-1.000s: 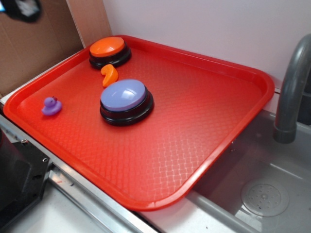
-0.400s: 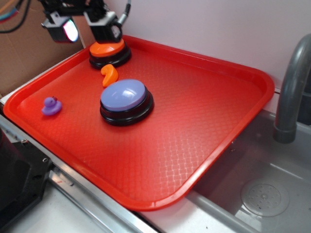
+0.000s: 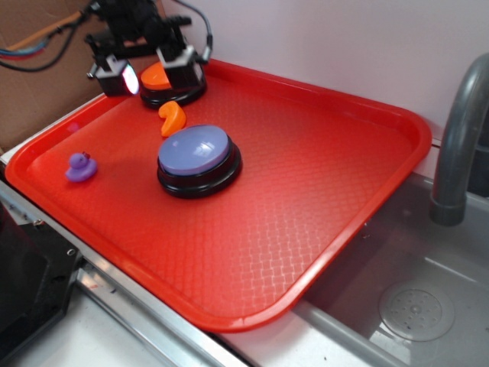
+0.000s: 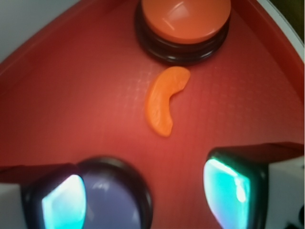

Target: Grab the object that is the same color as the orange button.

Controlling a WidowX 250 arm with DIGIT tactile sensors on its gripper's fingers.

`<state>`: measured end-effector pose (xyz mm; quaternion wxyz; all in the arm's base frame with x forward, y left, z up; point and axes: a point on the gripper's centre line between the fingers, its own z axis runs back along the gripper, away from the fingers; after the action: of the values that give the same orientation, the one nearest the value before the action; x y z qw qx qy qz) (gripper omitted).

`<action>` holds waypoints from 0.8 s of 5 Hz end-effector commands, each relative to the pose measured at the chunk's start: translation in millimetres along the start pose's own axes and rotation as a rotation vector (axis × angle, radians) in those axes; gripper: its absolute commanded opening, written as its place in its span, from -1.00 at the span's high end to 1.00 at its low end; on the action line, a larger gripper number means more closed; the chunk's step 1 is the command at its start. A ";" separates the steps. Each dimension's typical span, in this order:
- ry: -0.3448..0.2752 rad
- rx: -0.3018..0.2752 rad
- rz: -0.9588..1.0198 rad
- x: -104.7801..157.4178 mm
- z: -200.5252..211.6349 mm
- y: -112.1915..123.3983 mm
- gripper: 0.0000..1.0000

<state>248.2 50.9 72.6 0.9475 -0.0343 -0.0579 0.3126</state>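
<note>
- Gripper [image 3: 150,70] is hovering over the tray near the orange toy, fingers [image 4: 233,183] spread apart, gripping nothing.
- Orange toy [image 4: 165,99] is lying on the tray [image 3: 321,191] ahead of the fingertips, between orange button and purple button [image 3: 195,151].
- Purple duck [image 3: 80,166] is sitting well off to one side.

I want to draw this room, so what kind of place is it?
Probably a toy kitchen counter: a grey faucet curves over a sink with a drain, and a red tray sits beside it.

Purple duck [image 3: 80,167]; lavender button [image 3: 197,159]; tray [image 3: 321,199]; faucet [image 3: 458,138].
</note>
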 end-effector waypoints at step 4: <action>-0.049 0.009 0.106 27.6 -48.8 21.3 1.00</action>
<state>265.2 72.0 18.4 0.9316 -0.0250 -0.0623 0.3573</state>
